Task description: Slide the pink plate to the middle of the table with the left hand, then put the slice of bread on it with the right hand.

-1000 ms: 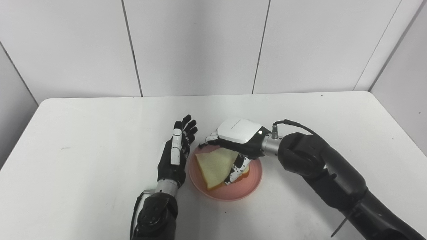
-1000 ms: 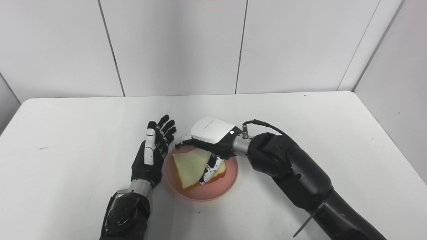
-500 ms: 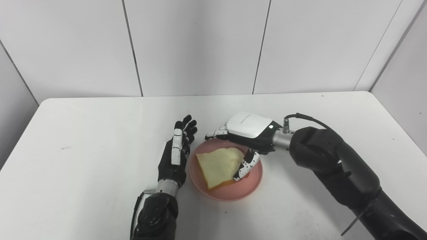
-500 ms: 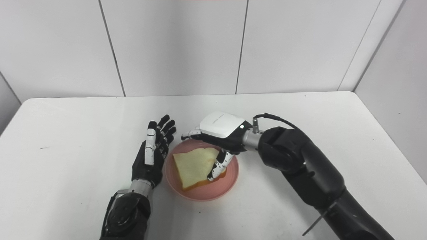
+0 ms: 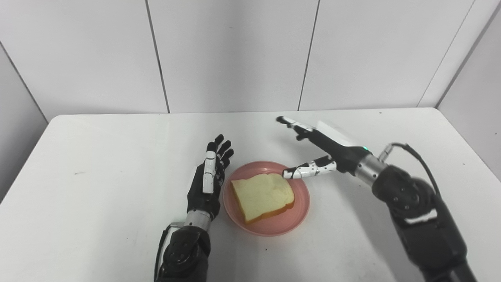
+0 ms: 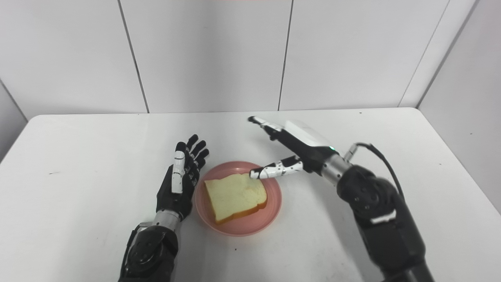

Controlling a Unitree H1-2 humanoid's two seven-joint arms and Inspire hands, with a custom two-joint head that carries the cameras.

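The pink plate (image 5: 291, 215) sits near the middle of the white table. A slice of bread (image 5: 261, 196) with a brown crust lies flat on it. My left hand (image 5: 207, 182) stands open on its edge just left of the plate, fingers stretched away from me, close to the rim. My right hand (image 5: 319, 147) hovers open above the plate's far right rim, fingers spread, thumb tip over the bread's far corner. It holds nothing.
The white table (image 5: 98, 156) ends at a white panelled wall behind. Its right edge runs along a grey wall. A few small dark specks mark the tabletop.
My right hand has let go of the bread, opened wide, and lifted up and back to the right. The bread now lies flat on the plate. The left hand has stayed put.
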